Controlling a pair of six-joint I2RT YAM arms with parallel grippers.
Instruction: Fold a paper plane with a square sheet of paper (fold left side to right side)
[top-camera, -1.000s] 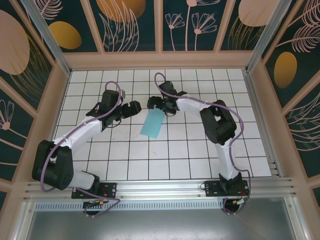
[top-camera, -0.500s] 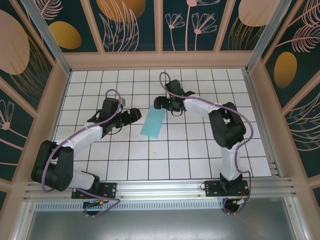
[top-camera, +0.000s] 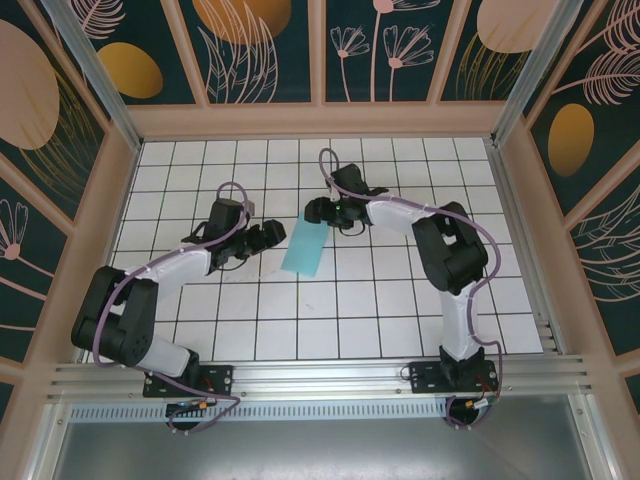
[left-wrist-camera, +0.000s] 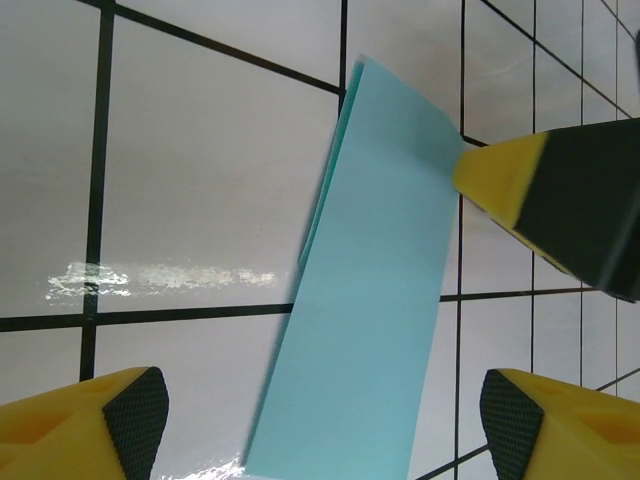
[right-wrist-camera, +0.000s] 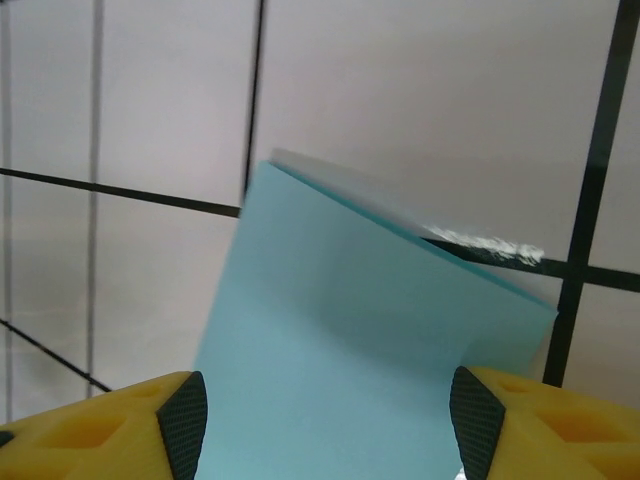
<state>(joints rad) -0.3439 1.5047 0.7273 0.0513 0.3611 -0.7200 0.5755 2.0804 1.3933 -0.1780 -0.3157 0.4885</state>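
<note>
Turquoise paper (top-camera: 303, 248), folded to a narrow smooth strip, lies flat on the glossy white gridded table (top-camera: 380, 300). The left claw (top-camera: 272, 233) stands wide beside it. The right claw (top-camera: 312, 212), fingers also apart, straddles its far end. Dark flowered walls (top-camera: 260, 50) stand behind.

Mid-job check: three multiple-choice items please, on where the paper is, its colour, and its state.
1. The paper lies: A between the left gripper and right gripper; B in a tray; C on a shelf.
2. Its colour: A yellow; B turquoise; C white.
3. Its state: A unfolded square; B folded narrow strip; C crumpled ball.
Answers: 1 A, one gripper at its left, one at its far end; 2 B, turquoise in every view; 3 B, layered edge in the left wrist view.
</note>
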